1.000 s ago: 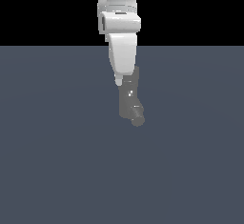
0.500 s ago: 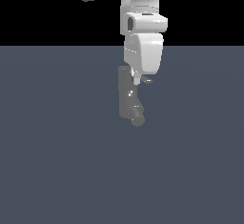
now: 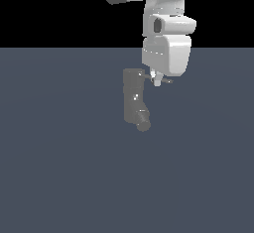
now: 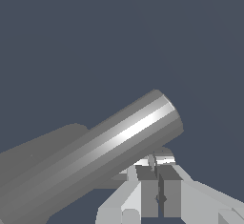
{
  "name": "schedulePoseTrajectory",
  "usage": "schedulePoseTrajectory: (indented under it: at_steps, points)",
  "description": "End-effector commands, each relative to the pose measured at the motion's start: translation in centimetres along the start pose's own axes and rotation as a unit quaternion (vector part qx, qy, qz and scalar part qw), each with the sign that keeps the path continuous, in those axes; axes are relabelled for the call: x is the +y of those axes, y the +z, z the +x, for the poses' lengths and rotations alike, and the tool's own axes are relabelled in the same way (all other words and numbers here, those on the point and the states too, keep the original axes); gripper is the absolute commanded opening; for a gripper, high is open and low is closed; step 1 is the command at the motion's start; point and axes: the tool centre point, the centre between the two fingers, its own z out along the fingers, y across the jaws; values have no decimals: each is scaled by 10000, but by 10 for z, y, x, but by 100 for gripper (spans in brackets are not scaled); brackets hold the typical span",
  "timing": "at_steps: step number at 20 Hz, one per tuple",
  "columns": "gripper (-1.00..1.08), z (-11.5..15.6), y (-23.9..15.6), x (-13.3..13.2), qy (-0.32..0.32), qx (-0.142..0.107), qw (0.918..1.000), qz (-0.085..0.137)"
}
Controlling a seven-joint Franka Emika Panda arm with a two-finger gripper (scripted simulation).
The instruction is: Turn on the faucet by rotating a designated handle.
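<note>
The grey faucet (image 3: 133,95) stands upright on the floor, its rounded spout end (image 3: 143,126) at the bottom. From its top the thin dark handle (image 3: 166,81) sticks out toward the exterior view's right. My gripper (image 3: 157,81) hangs right at the handle, beside the column's top, and the white hand above hides part of the rod. In the wrist view part of the faucet body fills the lower left as a shiny grey cylinder. It lies across the front of my gripper (image 4: 157,192). The fingers (image 4: 147,192) are pressed together with nothing between them. Whether they touch the rod I cannot tell.
A flat blue-grey floor (image 3: 59,177) spreads around the faucet. The large white arm (image 3: 166,38) comes down from above at the exterior view's upper right. A darker grey mass (image 4: 33,156) behind the shiny cylinder seems to be more of the faucet body.
My arm has moved toward the exterior view's right, from in front of the faucet's top to its right side. The faucet column stays put, and the handle's tip now shows.
</note>
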Motion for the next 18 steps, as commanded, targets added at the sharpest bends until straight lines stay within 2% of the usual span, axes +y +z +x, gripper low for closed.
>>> schedulePoseTrajectory:
  at_steps: [1,18]
  points:
    - [-100,5,0,-4,7,1,10000,-1]
    - [-100,55,0,-43,93,9,10000,-3]
